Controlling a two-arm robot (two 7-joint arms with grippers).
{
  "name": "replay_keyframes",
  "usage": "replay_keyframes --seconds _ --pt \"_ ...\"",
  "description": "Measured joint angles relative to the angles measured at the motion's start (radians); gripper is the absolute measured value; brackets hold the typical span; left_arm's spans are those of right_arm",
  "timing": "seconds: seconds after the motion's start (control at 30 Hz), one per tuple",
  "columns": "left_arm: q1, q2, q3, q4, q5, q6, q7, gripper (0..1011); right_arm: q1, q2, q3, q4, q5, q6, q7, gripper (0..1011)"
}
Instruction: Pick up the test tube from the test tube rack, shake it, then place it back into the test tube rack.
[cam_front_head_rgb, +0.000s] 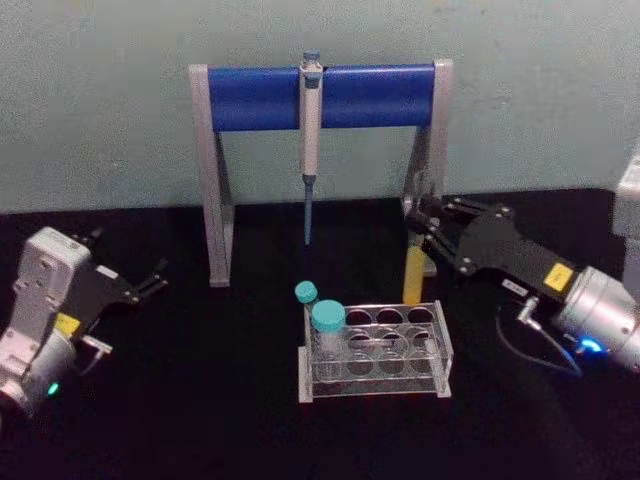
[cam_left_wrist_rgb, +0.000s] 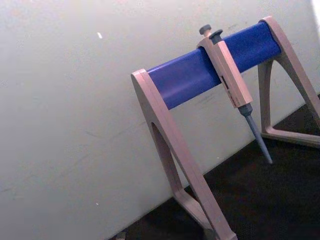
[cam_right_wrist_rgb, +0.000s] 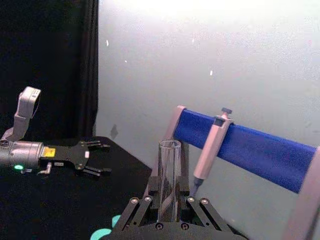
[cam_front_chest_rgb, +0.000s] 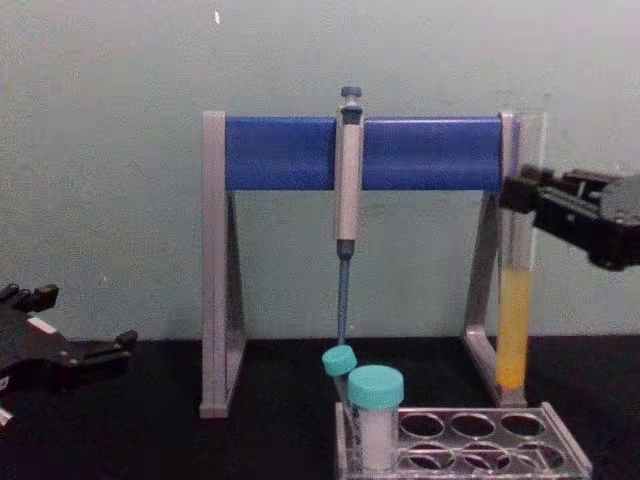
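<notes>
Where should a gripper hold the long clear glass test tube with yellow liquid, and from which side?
Grip the bare upper glass, above the liquid, coming in level from the robot's right. The test tube is upright and out of the clear plastic rack, its sides free; the right gripper is shut on it there. The left gripper sits parked at the left.
</notes>
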Motion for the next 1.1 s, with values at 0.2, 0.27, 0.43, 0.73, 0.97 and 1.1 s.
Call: replay_keyframes --seconds 0.2,0.27,0.43,0.73,0.97,1.1 --pt "0.000 0.000 0.000 0.000 0.000 0.000 0.000 1002 0.028 -0.027 -0.023 0.041 -0.007 0.003 0.017 229" --pt "0.000 0.000 0.000 0.000 0.000 0.000 0.000 1001 0.033 -0.032 -0.028 0.049 -0.008 0.004 0.022 229" --pt "0.000 0.000 0.000 0.000 0.000 0.000 0.000 1001 0.050 -0.043 -0.040 0.078 -0.009 0.007 0.034 229" --pt "0.000 0.000 0.000 0.000 0.000 0.000 0.000 1001 0.063 -0.055 -0.050 0.107 -0.006 0.011 0.041 229" --pt "0.000 0.000 0.000 0.000 0.000 0.000 0.000 1001 0.072 -0.061 -0.057 0.129 -0.001 0.016 0.048 229" --pt "0.000 0.000 0.000 0.000 0.000 0.000 0.000 1001 0.076 -0.063 -0.061 0.139 0.000 0.019 0.051 229"
